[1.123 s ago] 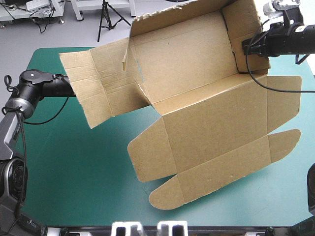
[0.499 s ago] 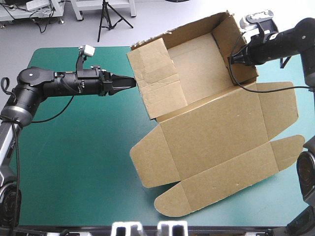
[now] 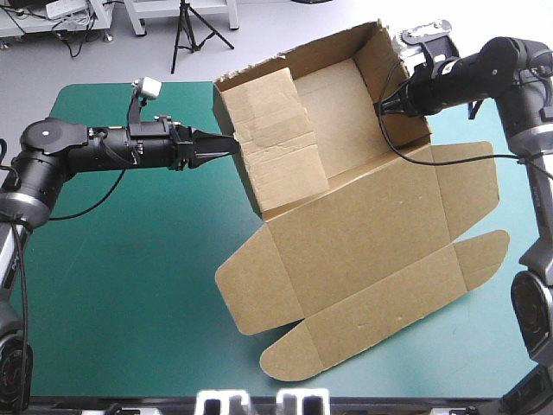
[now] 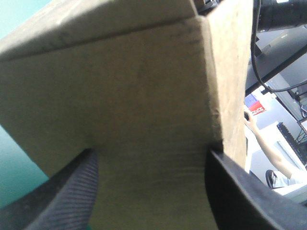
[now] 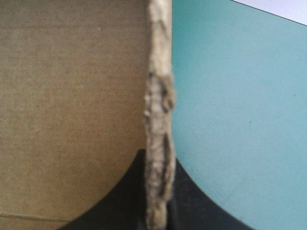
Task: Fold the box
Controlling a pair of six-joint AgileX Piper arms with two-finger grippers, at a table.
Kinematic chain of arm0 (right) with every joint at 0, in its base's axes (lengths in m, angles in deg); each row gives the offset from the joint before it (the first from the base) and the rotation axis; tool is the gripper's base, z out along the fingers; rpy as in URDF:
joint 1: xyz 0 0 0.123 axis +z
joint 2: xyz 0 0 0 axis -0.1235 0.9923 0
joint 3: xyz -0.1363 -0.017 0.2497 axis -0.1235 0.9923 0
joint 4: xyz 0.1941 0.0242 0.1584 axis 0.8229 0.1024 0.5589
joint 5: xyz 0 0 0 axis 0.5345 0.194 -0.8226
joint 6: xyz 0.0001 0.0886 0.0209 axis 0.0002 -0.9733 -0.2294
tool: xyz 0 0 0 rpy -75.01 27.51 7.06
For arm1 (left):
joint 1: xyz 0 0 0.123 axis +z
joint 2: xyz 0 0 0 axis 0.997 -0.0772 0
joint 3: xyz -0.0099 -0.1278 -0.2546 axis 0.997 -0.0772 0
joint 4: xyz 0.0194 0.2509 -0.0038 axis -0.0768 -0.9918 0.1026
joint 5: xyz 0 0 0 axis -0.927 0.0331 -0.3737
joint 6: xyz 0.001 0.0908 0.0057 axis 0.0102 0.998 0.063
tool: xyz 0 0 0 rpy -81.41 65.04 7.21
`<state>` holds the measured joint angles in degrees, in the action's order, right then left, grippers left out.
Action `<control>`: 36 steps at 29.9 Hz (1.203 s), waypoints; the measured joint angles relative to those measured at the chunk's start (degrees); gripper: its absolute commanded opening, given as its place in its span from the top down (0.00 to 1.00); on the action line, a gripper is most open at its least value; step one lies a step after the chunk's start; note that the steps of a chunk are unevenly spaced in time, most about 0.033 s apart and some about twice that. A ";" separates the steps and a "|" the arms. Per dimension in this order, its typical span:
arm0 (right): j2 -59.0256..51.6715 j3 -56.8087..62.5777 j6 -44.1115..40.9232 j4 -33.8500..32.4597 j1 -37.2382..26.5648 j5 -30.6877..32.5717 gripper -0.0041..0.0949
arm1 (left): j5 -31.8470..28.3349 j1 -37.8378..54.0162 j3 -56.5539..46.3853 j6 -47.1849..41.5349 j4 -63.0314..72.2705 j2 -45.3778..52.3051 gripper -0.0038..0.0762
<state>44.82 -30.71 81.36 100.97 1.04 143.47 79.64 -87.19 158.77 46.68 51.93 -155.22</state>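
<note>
A brown box of cut corrugated board (image 3: 363, 216) lies on the right half of a table with a teal-green cover (image 3: 121, 259), seen from above. Its far part stands as an open tray with four raised walls, reaching the table's far edge. Its near part, the lid (image 3: 371, 225), lies flat and open, stretching toward the near edge. The lid ends in a long strip with rounded flaps, and another rounded flap juts out on its left side.

The left gripper (image 3: 226, 145) comes in level from the left, and its tip meets the outer face of the tray's left wall (image 3: 276, 143). In the left wrist view its two black fingers (image 4: 72, 191) stand spread wide apart. The brown face of the wall fills the space between and ahead of them, and nothing is pinched.

The right gripper (image 3: 382, 105) reaches in from the far right and sits at the tray's right wall, around its middle. In the right wrist view its black fingers (image 5: 120, 191) are pressed almost together on the wall's rough cut edge (image 5: 158, 110). One finger lies against the brown inner face and the other on the outer side, where the teal-green cover shows beyond
</note>
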 measured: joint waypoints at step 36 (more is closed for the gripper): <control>0.28 0.00 -5.80 -3.15 4.34 -4.86 0.98 | -22.38 -9.03 0.00 -12.29 -17.85 3.14 0.37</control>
<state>45.11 -30.71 75.56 97.82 5.38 138.61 57.25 -96.23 158.77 34.39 34.08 -152.07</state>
